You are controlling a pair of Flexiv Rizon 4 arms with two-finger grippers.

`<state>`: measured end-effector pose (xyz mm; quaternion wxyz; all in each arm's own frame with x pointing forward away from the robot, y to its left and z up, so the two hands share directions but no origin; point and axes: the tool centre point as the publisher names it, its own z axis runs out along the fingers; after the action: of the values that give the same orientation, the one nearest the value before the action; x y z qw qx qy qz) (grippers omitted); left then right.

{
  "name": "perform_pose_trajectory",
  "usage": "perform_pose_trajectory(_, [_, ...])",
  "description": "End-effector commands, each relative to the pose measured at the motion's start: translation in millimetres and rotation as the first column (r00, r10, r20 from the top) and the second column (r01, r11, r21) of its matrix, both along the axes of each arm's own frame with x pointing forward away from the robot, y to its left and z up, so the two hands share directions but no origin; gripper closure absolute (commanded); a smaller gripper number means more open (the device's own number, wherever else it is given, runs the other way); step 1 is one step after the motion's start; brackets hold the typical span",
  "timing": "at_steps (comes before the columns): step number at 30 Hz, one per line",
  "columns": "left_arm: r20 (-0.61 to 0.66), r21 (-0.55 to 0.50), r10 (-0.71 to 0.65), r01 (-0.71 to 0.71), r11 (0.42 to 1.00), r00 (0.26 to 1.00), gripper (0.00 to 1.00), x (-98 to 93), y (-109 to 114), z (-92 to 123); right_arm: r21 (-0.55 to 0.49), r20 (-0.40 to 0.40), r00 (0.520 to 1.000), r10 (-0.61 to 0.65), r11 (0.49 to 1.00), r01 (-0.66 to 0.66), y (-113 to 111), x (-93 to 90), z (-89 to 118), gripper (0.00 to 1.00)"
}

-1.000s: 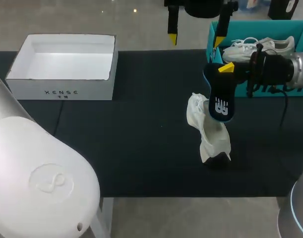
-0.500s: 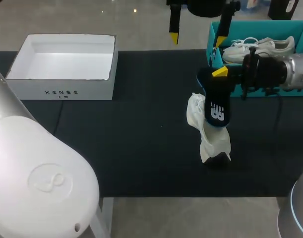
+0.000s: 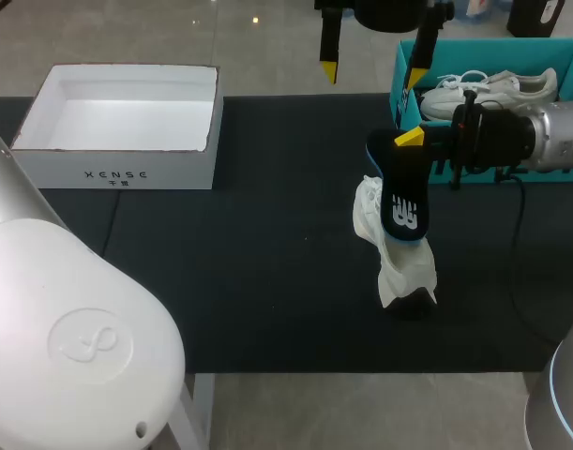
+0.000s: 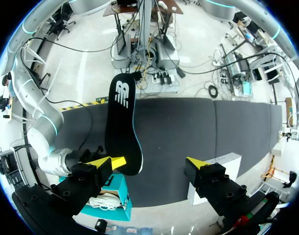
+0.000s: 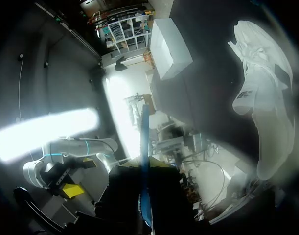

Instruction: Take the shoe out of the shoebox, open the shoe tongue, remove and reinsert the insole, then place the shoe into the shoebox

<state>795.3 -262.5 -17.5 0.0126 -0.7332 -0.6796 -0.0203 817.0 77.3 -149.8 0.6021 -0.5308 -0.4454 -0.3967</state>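
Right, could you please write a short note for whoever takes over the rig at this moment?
Left gripper: open, empty, hovering above the table's far side.
Right gripper: shut on the insole, held just over the shoe.
The shoe sits on the table, near the shoebox.
Done: shoe out, insole removed.
Left: reinsert the insole, then put the shoe back in the shoebox.

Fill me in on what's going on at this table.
The right gripper is shut on a dark insole, holding it roughly flat over the white shoe on the black table. The insole doesn't touch the shoe, and all of it is outside. The left gripper is open and empty, up by the teal shoebox, which holds a second white shoe.
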Motion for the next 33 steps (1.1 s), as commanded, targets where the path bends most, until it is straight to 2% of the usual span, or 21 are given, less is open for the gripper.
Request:
perform_pose_trajectory(1, [0.002, 0.000, 0.000, 0.000, 1.000, 1.000, 0.00, 0.4, 0.7, 0.1, -0.001, 0.000, 1.000, 0.001, 1.000, -0.001, 0.7, 0.5, -0.5, 1.00])
perform_pose_trajectory(29, [0.002, 0.000, 0.000, 0.000, 1.000, 1.000, 0.00, 0.4, 0.7, 0.1, -0.001, 0.000, 1.000, 0.001, 1.000, -0.001, 0.7, 0.5, -0.5, 1.00])
perform_pose_trajectory(31, [0.010, -0.103, 0.024, -0.023, 0.994, 1.000, 0.00, -2.8, 4.2, 0.8, -0.001, 0.000, 1.000, 0.001, 1.000, -0.001, 0.7, 0.5, -0.5, 1.00])
perform_pose_trajectory(33, [-0.006, -0.270, 0.049, -0.048, 0.962, 0.999, 0.00, -7.2, 11.5, 0.3, -0.001, 0.000, 1.000, 0.001, 1.000, -0.001, 0.7, 0.5, -0.5, 1.00])
